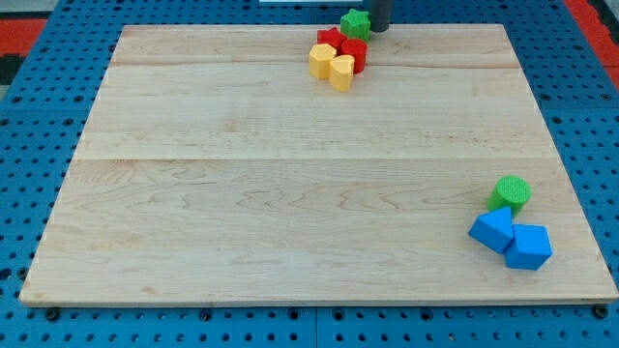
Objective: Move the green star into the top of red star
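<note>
The green star lies at the view's top edge of the wooden board, a little right of the middle. It touches a cluster just below it: a red star, a second red block and two yellow blocks. The green star sits at the upper right of the red star. My tip is right beside the green star, on its right side, and seems to touch it. Only the lowest part of the dark rod shows.
A green cylinder stands near the view's lower right, with two blue blocks touching just below it. The board rests on a blue pegboard surface; its edges lie close to both groups.
</note>
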{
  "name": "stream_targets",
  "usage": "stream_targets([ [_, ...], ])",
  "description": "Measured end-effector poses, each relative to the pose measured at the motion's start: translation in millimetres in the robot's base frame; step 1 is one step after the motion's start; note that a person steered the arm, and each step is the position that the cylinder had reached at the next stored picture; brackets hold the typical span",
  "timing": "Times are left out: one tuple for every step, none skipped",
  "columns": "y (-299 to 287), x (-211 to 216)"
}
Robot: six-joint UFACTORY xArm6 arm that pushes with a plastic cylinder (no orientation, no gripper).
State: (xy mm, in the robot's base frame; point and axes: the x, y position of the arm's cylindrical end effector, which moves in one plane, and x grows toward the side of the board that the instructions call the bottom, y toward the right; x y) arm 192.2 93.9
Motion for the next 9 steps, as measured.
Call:
stream_targets([
  [-14.0,-0.1],
  [-14.0,0.5],
  [-18.7,4.2],
  [-25.8,4.2],
  [-25.8,4.0],
  [-13.2,4.1],
  [27.3,0.5],
  [35.1,-0.6],
  [18.6,0.9],
])
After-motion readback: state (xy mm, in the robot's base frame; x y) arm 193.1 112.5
